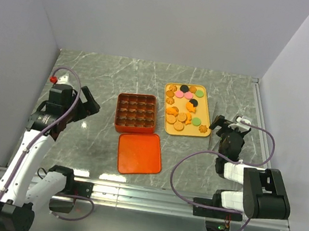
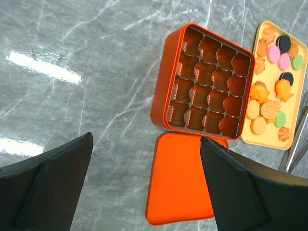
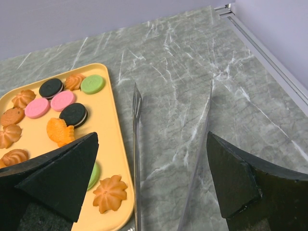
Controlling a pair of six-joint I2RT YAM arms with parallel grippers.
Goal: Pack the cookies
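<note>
At centre left of the top view my left gripper [image 1: 89, 103] hangs wide open, holding nothing. Right of it sits the orange-red gridded plastic box [image 1: 136, 113], with its flat square lid [image 1: 139, 153] just below. The small toy cookies [image 1: 181, 117] lie on a yellow rectangular tray [image 1: 204, 108]. Thin metal tongs [image 3: 135, 144] lie alongside. My right gripper [image 1: 226, 127] is equally wide and holds nothing.

The left arm [image 1: 32, 145] was raised and bent at the elbow, with the left gripper [image 1: 91, 102] spread wide and turned inward. The right arm [image 1: 251, 191] was folded low, with the right gripper [image 1: 226, 125] likewise spread wide, pointed forward.
</note>
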